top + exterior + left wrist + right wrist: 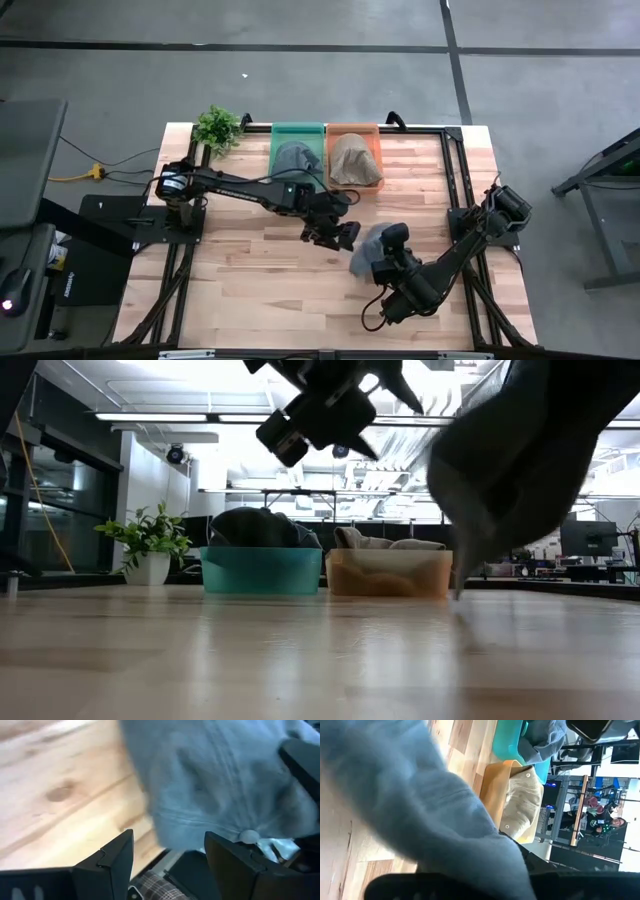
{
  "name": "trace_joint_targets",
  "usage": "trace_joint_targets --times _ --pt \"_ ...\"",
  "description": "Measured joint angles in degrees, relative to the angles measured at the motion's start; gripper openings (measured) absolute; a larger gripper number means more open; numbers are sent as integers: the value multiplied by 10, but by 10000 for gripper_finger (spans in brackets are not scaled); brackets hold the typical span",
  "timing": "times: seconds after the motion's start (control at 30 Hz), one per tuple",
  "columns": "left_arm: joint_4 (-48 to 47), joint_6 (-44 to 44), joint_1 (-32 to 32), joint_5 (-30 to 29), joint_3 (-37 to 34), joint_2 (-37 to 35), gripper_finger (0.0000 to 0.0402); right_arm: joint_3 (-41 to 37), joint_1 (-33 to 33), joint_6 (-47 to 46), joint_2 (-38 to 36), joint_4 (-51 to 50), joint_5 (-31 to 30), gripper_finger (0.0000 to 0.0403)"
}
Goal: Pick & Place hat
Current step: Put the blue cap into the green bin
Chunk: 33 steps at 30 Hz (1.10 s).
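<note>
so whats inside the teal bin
A grey hat fills the teal bin, bulging above its rim. Whatever might lie beneath the hat is covered and cannot be seen.

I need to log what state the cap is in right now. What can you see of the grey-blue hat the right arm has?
The grey-blue fabric cap is soft, stitched cloth with seams running over its crown and a small button on top. It hangs crumpled and lifted off the wooden table, gripped by the right gripper, whose jaws are shut on it. The left gripper sits close beside it with jaws open and not holding it. It is nearer the front of the table than the two bins.
</note>
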<state>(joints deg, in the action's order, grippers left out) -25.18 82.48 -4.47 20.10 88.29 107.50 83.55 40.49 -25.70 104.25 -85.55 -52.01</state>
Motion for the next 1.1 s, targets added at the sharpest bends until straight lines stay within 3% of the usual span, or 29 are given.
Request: trace_joint_targets --times 0.2,0.73,1.1 --pt "-40 -18 7 -14 0 0 218 0 0 -14 0 -4 1 0" --pt "-186 -131 7 -191 0 -102 217 0 -1 -45 0 -18 9 0" --pt "-191 -235 7 -270 0 -137 217 0 -16 -79 0 -19 12 0"
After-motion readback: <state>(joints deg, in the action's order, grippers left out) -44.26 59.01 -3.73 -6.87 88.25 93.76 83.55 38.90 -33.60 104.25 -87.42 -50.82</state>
